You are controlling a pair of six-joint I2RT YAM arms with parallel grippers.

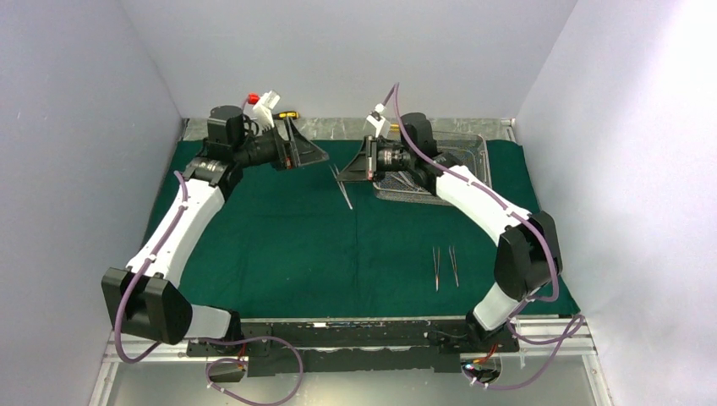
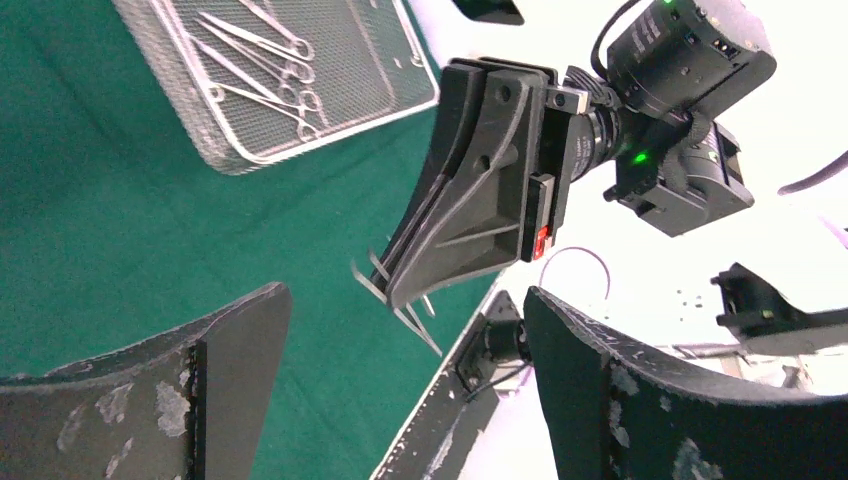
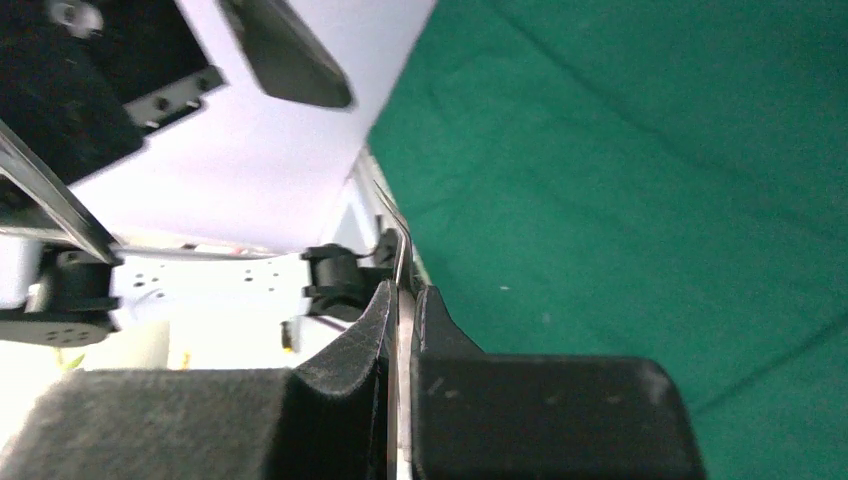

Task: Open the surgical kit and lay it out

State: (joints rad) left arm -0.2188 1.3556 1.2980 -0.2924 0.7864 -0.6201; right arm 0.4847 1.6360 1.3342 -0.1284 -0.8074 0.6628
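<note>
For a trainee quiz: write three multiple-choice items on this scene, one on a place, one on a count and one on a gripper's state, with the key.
1. Where on the cloth is the tray?
A: near left corner. B: far right corner. C: dead centre.
2. How many instruments lie on the cloth's near half?
A: none. B: six. C: two.
3. The right gripper is:
A: shut on an instrument. B: open, empty. C: shut on the cloth.
Key: 1 B, the top view shows it at the back right; 2 C, a pair lies side by side there; 3 A, a steel strip is pinched in it.
</note>
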